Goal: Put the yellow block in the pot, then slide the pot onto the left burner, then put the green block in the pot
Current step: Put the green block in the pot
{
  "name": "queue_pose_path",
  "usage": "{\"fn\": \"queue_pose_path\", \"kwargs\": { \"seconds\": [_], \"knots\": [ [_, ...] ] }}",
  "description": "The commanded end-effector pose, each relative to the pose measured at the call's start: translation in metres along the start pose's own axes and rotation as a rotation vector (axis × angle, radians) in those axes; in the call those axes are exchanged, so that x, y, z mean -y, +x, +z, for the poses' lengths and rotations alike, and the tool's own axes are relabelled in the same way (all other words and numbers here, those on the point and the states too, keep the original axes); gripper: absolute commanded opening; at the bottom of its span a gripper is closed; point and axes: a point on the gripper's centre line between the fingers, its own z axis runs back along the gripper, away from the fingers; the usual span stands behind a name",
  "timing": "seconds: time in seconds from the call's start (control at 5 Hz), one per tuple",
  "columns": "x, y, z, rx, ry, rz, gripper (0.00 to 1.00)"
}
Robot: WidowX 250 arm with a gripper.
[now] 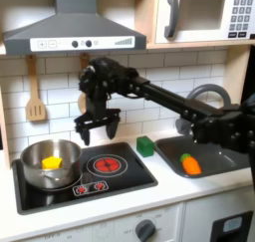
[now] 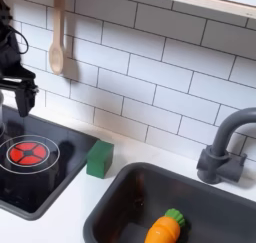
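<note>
Yellow plastic shows inside the pot: the yellow block lies on its bottom, near the middle. In the first exterior view the pot stands on the stovetop over the burner on the first exterior view's left, so the rings under it are hidden. The other burner, with red rings, is bare and lies just beside the pot on the first exterior view's right; in the second exterior view this burner is at the left edge. The green block stands on the white worktop between the stovetop and the sink; in the second exterior view the green block touches the stovetop's edge or stands just beside it. The gripper hangs in the air above the stovetop, between the pot and the red burner, pointing down. Its fingers are spread apart and hold nothing. In the second exterior view the gripper is partly cut by the left edge. An orange carrot toy lies in the sink, also seen in the second exterior view. A wooden spoon hangs on the tiled wall.
</note>
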Motion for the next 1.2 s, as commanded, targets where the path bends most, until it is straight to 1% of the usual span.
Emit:
{"fn": "queue_pose_path", "kwargs": {
  "seconds": [0.0,0.2,0.4,0.6,1.0],
  "knots": [
    [0.031,-0.018,-0.006,-0.017,-0.017,-0.072,1.00],
    [0.044,-0.022,-0.004,0.003,-0.017,-0.095,1.00],
    [0.059,-0.024,-0.008,-0.013,-0.056,-0.116,1.00],
    [0.056,-0.023,-0.008,-0.013,-0.049,-0.111,1.00],
    [0.057,-0.023,-0.009,-0.013,-0.051,-0.112,1.00]
  ]
}}
